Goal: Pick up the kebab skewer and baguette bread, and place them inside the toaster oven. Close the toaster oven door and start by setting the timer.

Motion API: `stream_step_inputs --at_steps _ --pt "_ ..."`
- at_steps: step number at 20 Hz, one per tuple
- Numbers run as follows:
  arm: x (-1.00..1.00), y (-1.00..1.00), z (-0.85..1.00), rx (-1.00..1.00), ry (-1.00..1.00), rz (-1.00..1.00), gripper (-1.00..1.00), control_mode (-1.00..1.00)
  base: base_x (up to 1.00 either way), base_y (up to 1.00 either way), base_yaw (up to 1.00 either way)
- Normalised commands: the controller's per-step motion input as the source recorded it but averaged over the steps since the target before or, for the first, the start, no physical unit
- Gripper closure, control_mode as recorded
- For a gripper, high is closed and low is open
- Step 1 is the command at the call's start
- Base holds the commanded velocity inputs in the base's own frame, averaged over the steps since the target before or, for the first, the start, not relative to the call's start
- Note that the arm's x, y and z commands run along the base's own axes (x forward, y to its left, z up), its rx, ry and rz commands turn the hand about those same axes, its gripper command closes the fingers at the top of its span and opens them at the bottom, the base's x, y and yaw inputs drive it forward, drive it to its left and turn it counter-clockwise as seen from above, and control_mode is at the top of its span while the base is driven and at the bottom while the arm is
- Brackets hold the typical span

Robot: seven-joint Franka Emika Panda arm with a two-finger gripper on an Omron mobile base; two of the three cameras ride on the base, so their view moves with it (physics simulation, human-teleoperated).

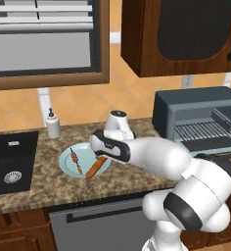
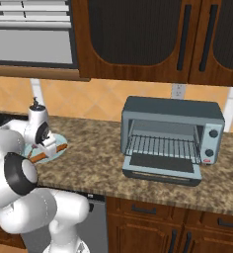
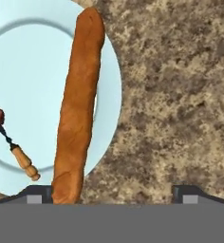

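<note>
Kebab skewer [image 1: 76,161], the thin dark stick with red-brown meat chunks, and the long orange-brown baguette bread [image 1: 96,167] both lie on the pale blue round plate [image 1: 67,163], so neither is loaded yet. Your two-finger gripper [image 3: 114,193] hovers low over the plate's edge with its fingers spread wide and grasping nothing, the loaf's near end by one fingertip. The dark blue-grey toaster oven [image 2: 172,133] stands well apart, its light grey-framed door [image 2: 162,168] folded down and the rack bare. You have all steps left: both pickups, closing, timer.
</note>
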Motion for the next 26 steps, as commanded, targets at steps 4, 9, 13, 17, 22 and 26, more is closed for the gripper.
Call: stream_step_inputs --at_steps 4,9,13,17,22,26 --pt "0.2 0.11 -0.32 0.0 0.01 -0.12 -1.0 -1.0 0.0 0.0 0.0" --pt "0.17 0.15 -0.23 0.0 0.01 -0.07 -1.0 -1.0 0.0 0.0 0.0" --pt "0.21 0.24 -0.27 0.0 0.05 -0.03 -1.0 -1.0 0.0 0.0 0.0" --pt "0.29 0.17 -0.31 0.0 0.09 -0.02 -1.0 -1.0 0.0 0.0 0.0" --pt "0.38 0.0 -0.33 0.0 0.12 0.0 -1.0 -1.0 0.0 0.0 0.0" --pt "0.21 0.0 -0.21 -0.01 0.03 0.0 -1.0 -1.0 0.0 0.0 0.0"
